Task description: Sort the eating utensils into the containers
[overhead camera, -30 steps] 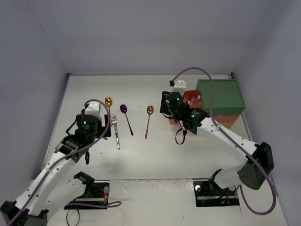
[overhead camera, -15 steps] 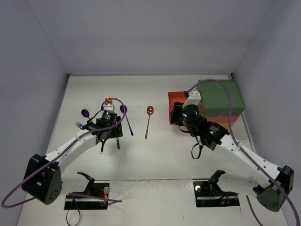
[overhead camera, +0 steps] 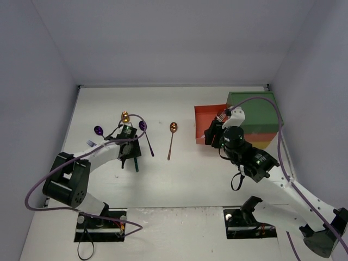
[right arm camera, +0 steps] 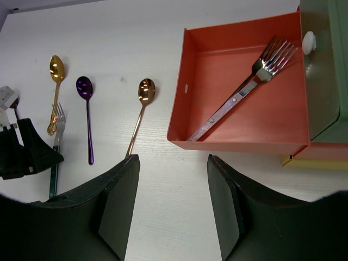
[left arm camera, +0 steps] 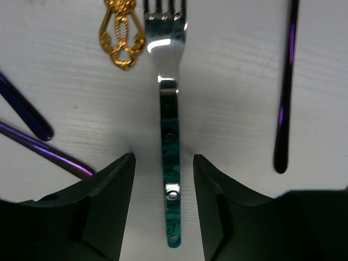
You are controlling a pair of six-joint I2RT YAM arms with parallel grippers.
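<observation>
Where fork [left arm camera: 169,163] lies, tines point (away).

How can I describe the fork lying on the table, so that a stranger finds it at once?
On the left half of the white table, the left gripper hangs open over a row of cutlery. The fork lies under it, between a gold spoon and a purple spoon. It alone has silver tines and a marbled teal handle.
</observation>
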